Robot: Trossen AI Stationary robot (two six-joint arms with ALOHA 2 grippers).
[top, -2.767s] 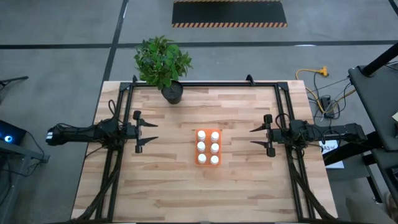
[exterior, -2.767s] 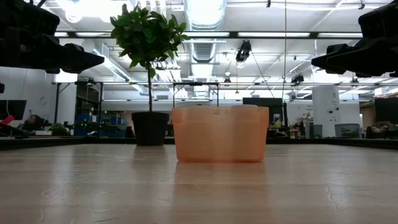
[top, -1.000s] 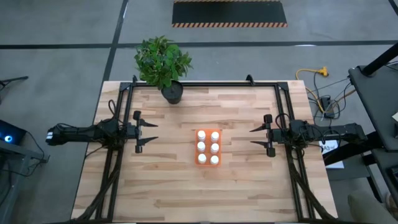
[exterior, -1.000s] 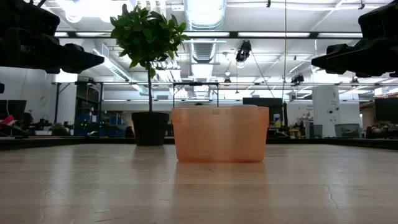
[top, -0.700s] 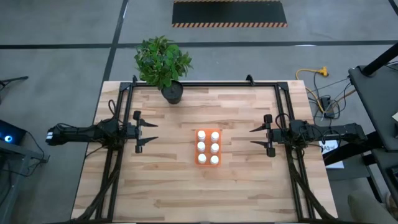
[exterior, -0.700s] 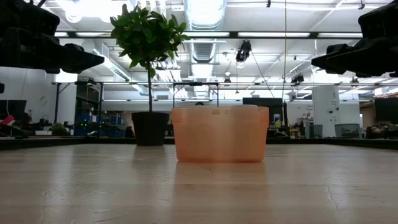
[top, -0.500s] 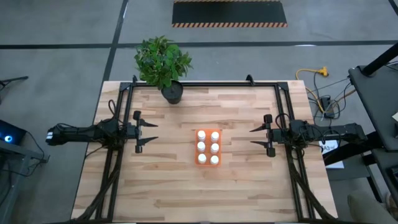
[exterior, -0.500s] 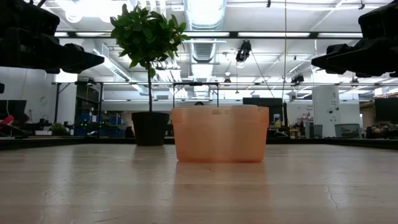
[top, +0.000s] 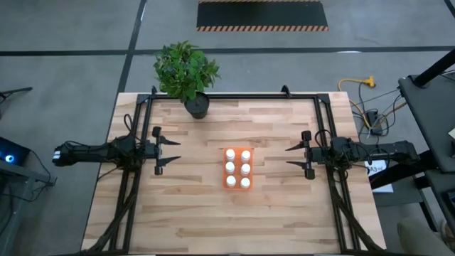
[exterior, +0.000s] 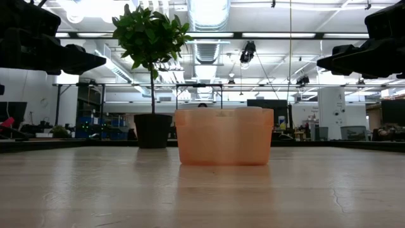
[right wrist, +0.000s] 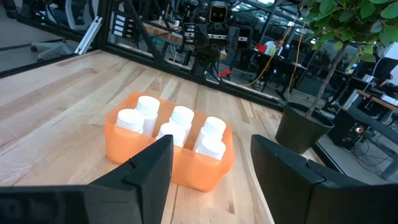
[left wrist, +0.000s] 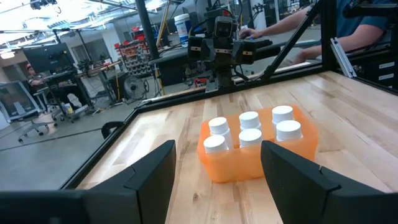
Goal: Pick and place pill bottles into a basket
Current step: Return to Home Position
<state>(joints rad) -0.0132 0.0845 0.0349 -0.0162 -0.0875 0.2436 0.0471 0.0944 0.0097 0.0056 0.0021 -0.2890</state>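
Note:
The orange basket [top: 237, 168] stands on the middle of the table, and several white pill bottles [top: 229, 167] stand upright in it in two rows. It also shows in the low view [exterior: 224, 137], the left wrist view [left wrist: 258, 149] and the right wrist view [right wrist: 169, 148]. My left gripper [top: 175, 151] is open and empty, above the table to the basket's left. My right gripper [top: 290, 156] is open and empty, above the table to the basket's right. Both point toward the basket.
A green plant in a black pot [top: 196, 105] stands at the table's far edge, left of the middle. Black frame rails [top: 135, 135] run along both sides of the table. A person's arm [left wrist: 298, 22] shows beyond the table in the left wrist view.

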